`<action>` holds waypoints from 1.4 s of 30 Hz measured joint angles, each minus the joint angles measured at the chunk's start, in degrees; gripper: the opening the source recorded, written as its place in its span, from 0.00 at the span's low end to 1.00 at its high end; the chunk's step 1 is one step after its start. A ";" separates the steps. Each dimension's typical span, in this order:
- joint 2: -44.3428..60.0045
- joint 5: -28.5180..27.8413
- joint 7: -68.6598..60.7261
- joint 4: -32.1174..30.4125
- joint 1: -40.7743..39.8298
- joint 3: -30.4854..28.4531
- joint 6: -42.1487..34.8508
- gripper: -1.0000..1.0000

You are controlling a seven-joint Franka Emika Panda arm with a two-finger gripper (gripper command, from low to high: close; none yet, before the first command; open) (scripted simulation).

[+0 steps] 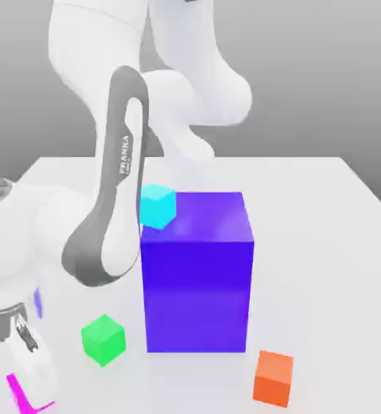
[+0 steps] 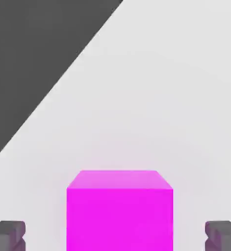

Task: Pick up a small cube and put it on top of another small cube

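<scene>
Hand view: magenta cube [image 2: 119,211] sits on the white table [image 2: 176,98], centred between the gripper [image 2: 115,235] fingertips [image 2: 8,234], which stand apart with clear gaps either side, not gripping. Recommend squaring both pads on opposite faces before closing. Exterior view places this cube [image 1: 19,392] near the front corner, green cube [image 1: 103,338] close by, beside the purple-blue block [image 1: 197,271].

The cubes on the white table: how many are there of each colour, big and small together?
Magenta-pink cube: 1
Bright green cube: 1
Cyan cube: 1
Orange cube: 1
Big purple-blue block: 1
Total: 5
</scene>
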 joint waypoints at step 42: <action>-37.40 -24.81 -89.83 -23.21 11.08 -11.69 -10.79 0.00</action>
